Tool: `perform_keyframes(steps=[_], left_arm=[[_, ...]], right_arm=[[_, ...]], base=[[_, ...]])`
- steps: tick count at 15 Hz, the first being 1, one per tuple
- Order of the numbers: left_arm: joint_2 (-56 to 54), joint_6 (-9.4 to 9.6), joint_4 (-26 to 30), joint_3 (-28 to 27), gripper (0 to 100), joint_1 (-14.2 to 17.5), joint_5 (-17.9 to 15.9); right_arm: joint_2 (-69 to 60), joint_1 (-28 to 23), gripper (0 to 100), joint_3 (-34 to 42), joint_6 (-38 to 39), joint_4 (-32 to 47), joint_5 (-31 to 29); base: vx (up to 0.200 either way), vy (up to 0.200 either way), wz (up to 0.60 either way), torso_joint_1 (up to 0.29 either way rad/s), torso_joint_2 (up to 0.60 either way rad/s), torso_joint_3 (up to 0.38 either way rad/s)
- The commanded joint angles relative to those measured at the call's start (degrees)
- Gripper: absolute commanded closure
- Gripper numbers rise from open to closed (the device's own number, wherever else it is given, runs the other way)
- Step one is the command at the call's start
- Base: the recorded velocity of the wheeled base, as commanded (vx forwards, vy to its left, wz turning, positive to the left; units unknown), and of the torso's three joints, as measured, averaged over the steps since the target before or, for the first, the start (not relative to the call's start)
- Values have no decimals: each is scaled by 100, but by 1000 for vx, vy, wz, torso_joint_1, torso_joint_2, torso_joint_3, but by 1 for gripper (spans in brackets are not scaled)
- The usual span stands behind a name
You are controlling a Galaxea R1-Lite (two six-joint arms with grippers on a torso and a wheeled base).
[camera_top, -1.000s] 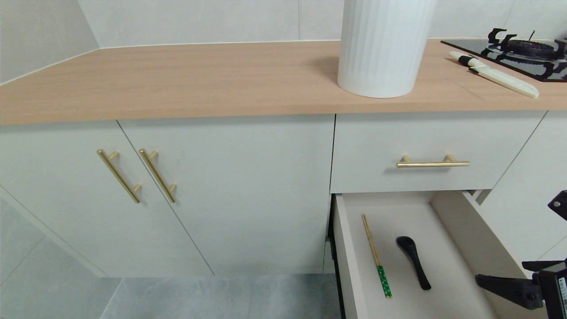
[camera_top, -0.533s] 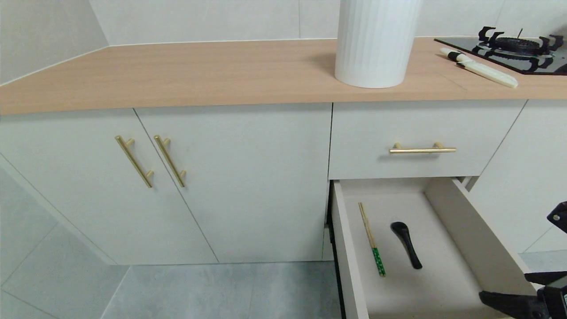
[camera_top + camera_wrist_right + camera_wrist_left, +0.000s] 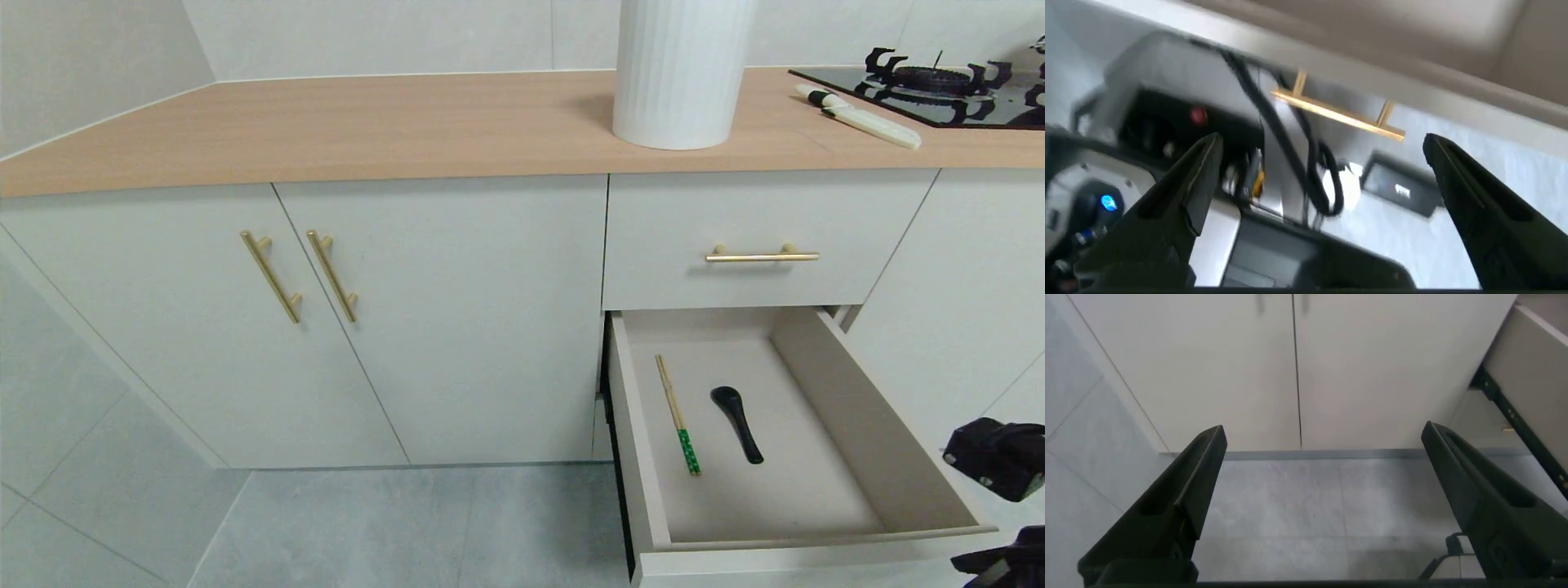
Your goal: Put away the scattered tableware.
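Lying in drawer (image 3: 857, 433), spoon (image 3: 737, 425) well apart from right claw (image 3: 1321, 143)

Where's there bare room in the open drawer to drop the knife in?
Between the black spoon and the right wall of the drawer, and the strip along its front rim. The chopsticks crowd the left wall.
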Motion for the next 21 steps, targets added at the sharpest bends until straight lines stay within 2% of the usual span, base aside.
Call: perform_keyframes(steps=[1, 6, 8, 11, 14, 19, 21], left_arm=[[2, 0, -1, 0, 0, 4, 1], [2, 0, -1, 0, 0, 4, 1], [2, 0, -1, 0, 0, 4, 1], [2, 0, -1, 0, 0, 4, 1], [2, 0, -1, 0, 0, 4, 1], [2, 0, -1, 0, 0, 4, 1], [2, 0, -1, 0, 0, 4, 1]], right_arm=[[1002, 19, 0, 71, 149, 4, 17], [1450, 19, 0, 53, 457, -128, -19], [1503, 19, 0, 62, 659, -418, -124], [1687, 19, 0, 88, 922, -805, -625], [1714, -7, 0, 115, 975, -1007, -687], [2048, -34, 0, 167, 1371, -1754, -1135], [2136, -218, 0, 167, 1388, -2035, -1144]], base=[[0, 0, 0, 0, 0, 0], [0, 0, 0, 0, 0, 0], [0, 0, 0, 0, 0, 0], [0, 0, 0, 0, 0, 0], [0, 0, 0, 0, 0, 0], [0, 0, 0, 0, 0, 0], [0, 0, 0, 0, 0, 0]])
